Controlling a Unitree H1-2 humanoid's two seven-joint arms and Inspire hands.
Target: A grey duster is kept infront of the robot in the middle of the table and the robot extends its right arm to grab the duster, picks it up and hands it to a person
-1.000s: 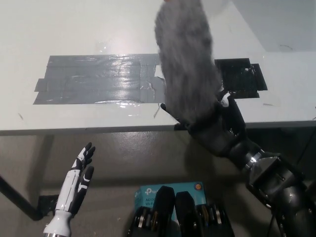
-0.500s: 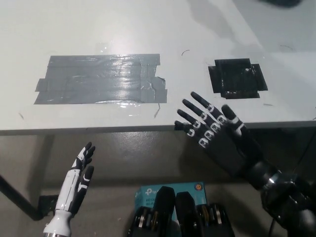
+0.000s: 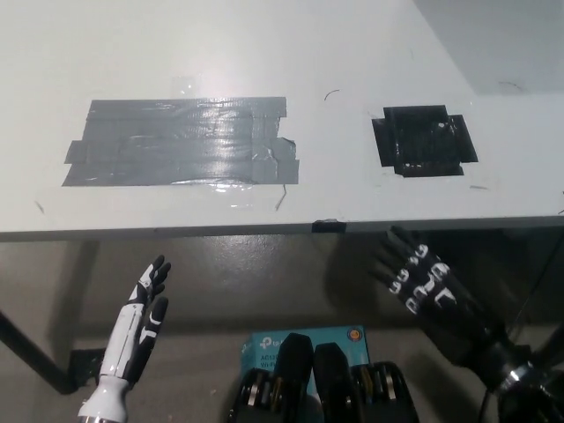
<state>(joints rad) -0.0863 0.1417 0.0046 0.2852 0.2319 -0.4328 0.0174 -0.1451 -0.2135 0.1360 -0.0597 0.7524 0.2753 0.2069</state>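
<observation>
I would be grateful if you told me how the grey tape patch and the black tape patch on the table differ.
The grey tape patch is a wide rectangle, while the black tape patch is smaller and nearly square. The grey one is shiny and reflects light; the black one looks dull. The grey one lies toward the table's left, the black one toward its right. Both lie flat on the white table, with uneven edges made of overlapping strips.
</observation>
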